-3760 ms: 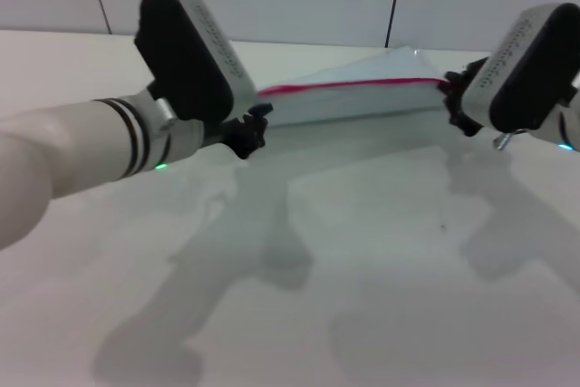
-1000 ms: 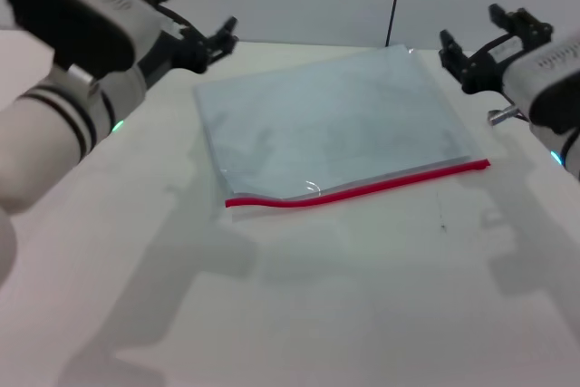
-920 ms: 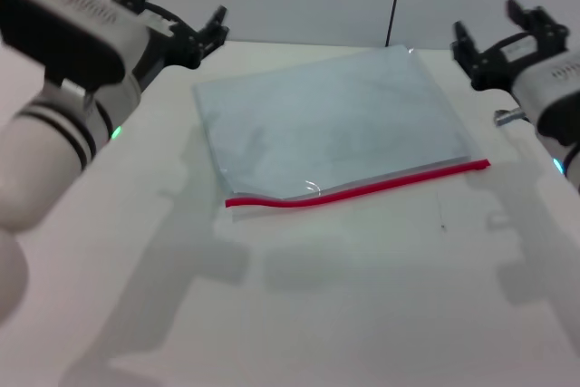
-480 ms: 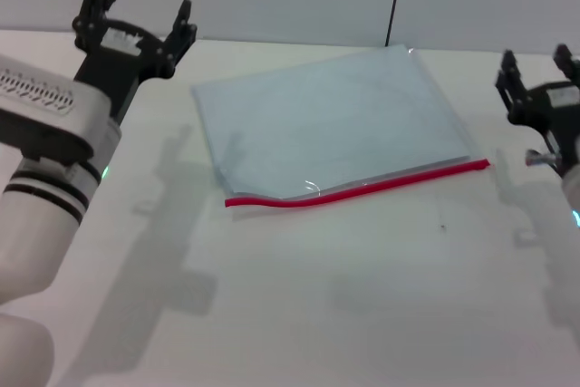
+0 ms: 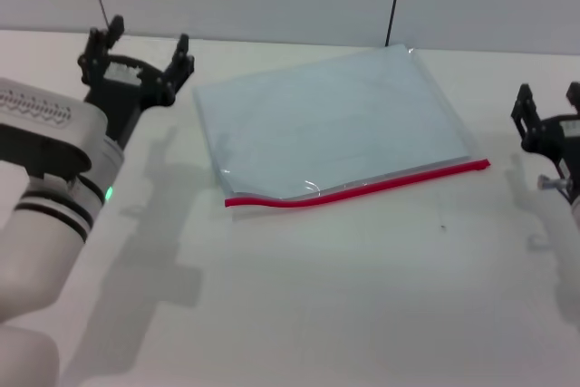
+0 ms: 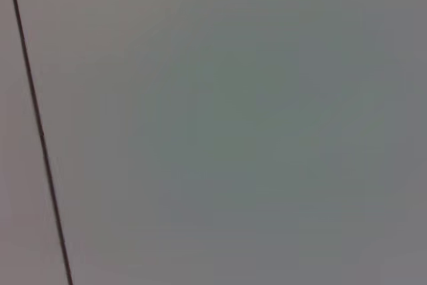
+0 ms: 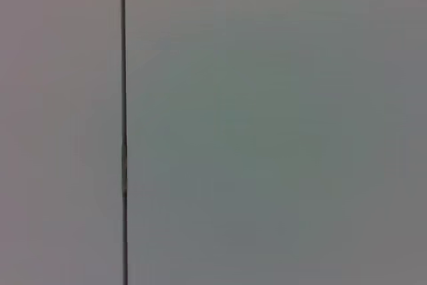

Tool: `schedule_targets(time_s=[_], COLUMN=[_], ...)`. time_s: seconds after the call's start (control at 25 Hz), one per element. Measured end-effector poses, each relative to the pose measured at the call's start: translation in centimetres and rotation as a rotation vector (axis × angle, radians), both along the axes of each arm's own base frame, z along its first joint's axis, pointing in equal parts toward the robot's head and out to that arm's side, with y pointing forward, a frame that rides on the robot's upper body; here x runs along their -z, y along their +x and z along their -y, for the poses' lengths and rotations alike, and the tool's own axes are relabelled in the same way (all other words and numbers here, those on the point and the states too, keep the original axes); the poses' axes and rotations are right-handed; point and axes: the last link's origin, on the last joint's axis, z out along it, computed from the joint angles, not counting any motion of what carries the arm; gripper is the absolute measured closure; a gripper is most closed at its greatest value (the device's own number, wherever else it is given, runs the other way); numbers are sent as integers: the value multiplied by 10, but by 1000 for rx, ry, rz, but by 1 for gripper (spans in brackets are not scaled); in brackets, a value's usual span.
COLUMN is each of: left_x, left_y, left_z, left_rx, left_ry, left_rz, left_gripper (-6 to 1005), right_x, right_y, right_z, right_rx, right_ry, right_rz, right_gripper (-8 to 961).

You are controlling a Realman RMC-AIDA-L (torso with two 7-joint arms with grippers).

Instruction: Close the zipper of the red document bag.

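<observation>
Red zipper [image 5: 358, 189] on pale blue document bag [image 5: 331, 124], left tool [image 5: 145, 41] & right tool [image 5: 548, 101] spread wide, holding nothing, both off bag

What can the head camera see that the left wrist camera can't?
Only the head view shows the flat translucent pale blue document bag with its bright red zipper strip on the white table, plus the open left gripper and open right gripper. The left wrist view shows a thin dark line crossing a plain grey surface.
</observation>
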Motion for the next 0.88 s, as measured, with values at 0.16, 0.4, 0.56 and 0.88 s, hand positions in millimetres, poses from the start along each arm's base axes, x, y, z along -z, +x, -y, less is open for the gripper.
schedule_targets(time_s=[0.16,0.4,0.56,0.88], left_x=[13,25,24,25], left_y=[-4,-3,-4,-2], left_z=[8,7,5,3], left_rx=[-15,-18,-31,-26], left_ry=[-47,-91,-89,-93], left_rz=[1,-9,9,8], left_gripper=[140,139,139,139], right_x=[12,19,21,21], right_y=[3,-4,-9,-11], right_z=[11,17,16,15], right_rx=[21,-7,-17,-22], right_ry=[-42,-54,-57,-62], right_rz=[-17,-29,-42,-41], right_gripper=[300,301,301,301])
